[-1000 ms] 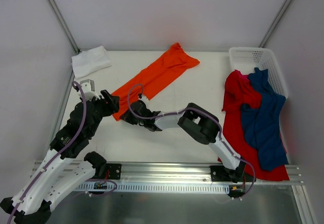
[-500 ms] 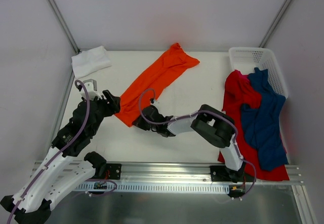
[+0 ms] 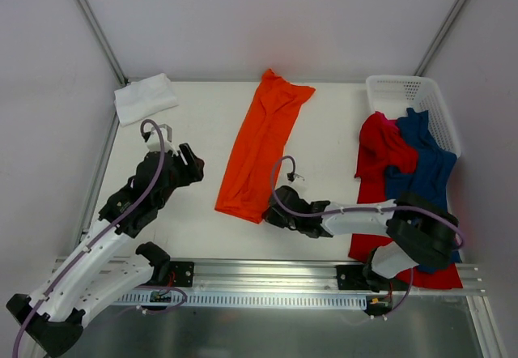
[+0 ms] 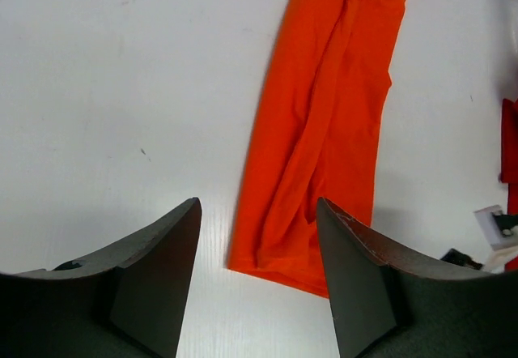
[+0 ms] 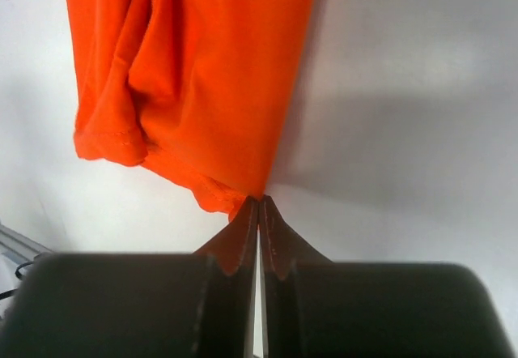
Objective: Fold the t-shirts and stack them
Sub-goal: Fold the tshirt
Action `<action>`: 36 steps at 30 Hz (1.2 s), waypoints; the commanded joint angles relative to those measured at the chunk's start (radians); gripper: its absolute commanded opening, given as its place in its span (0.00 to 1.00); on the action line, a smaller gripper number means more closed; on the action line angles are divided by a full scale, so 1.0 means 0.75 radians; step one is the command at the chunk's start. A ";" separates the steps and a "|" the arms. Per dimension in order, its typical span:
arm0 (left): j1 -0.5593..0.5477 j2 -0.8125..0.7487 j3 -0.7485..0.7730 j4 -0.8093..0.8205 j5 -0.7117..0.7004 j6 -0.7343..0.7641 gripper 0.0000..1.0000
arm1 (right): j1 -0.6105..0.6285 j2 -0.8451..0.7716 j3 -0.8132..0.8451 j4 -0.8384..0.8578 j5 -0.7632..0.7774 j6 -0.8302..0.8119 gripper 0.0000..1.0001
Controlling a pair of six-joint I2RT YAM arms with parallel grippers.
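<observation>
The orange t-shirt (image 3: 261,147) lies as a long folded strip down the middle of the table, its near end towards the arms. My right gripper (image 3: 270,215) is shut on the near right corner of that strip; in the right wrist view the cloth (image 5: 202,66) runs away from the pinched tips of the gripper (image 5: 259,202). My left gripper (image 3: 197,164) hovers open to the left of the strip, nothing between its fingers (image 4: 340,236), with the orange hem (image 4: 324,131) just ahead. A folded white t-shirt (image 3: 146,97) sits at the back left. The red t-shirt (image 3: 376,151) and dark blue t-shirt (image 3: 421,188) lie heaped at the right.
A white perforated basket (image 3: 405,92) stands at the back right, the red and blue cloth spilling from it down to the table's front edge. Metal frame posts run up both back corners. A rail (image 3: 267,281) with the arm bases borders the near edge.
My right gripper has pulled the orange strip's near end rightwards and towards the front, swinging it from a diagonal to nearly straight. The left gripper has shifted slightly right, still open.
</observation>
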 commanded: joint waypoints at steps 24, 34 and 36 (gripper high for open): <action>-0.318 0.357 -0.601 0.475 0.777 -0.466 0.61 | 0.016 -0.583 -0.169 -0.904 0.379 0.199 0.00; -0.498 0.773 -0.597 0.972 0.614 -0.568 0.66 | 0.016 -0.495 -0.151 -0.843 0.323 0.177 0.00; -0.515 0.861 -0.544 0.992 0.616 -0.568 0.65 | 0.016 -0.493 -0.153 -0.843 0.315 0.174 0.00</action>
